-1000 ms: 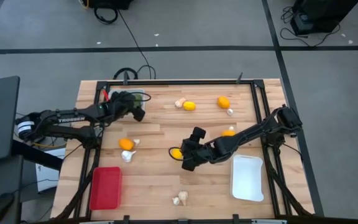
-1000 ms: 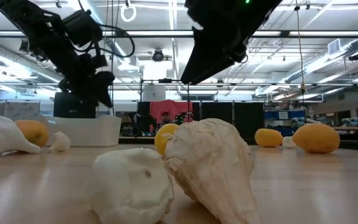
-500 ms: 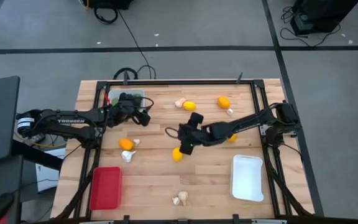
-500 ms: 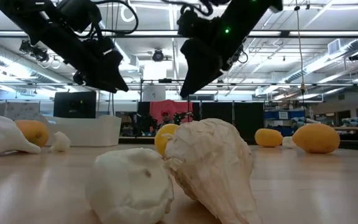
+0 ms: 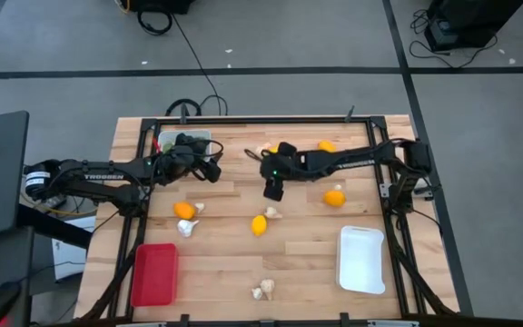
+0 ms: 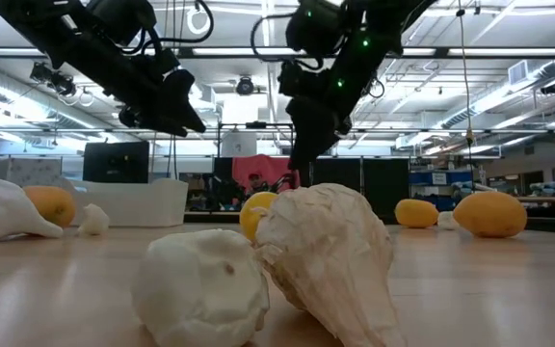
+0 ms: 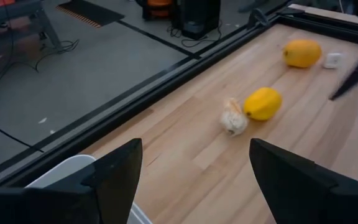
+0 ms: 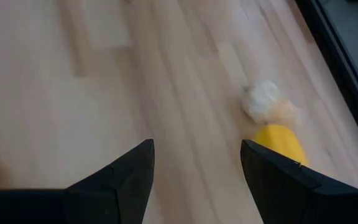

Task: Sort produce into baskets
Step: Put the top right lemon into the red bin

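My left gripper (image 5: 211,171) is open and empty beside the far-left white tray (image 5: 185,139), whose rim shows in the left wrist view (image 7: 67,172). My right gripper (image 5: 273,188) is open and empty above the table's middle, far of a yellow fruit (image 5: 259,224) and a garlic piece (image 5: 271,212) that lie on the wood. The right wrist view shows a yellow fruit (image 8: 281,143) and a garlic piece (image 8: 263,102) ahead of its fingers. Other yellow fruits (image 5: 184,210) (image 5: 334,197) (image 5: 327,145) and garlic pieces (image 5: 186,228) (image 5: 263,290) lie scattered.
A red tray (image 5: 155,273) lies at the near left and a second white tray (image 5: 362,260) at the near right. A black frame (image 5: 377,150) rims the table. In the low view two garlic pieces (image 6: 326,260) fill the foreground.
My right gripper has gone from beside the yellow fruit in the table's middle toward the far edge; the fruit stays on the wood. My left gripper has gone a little toward the right, away from the far-left white tray.
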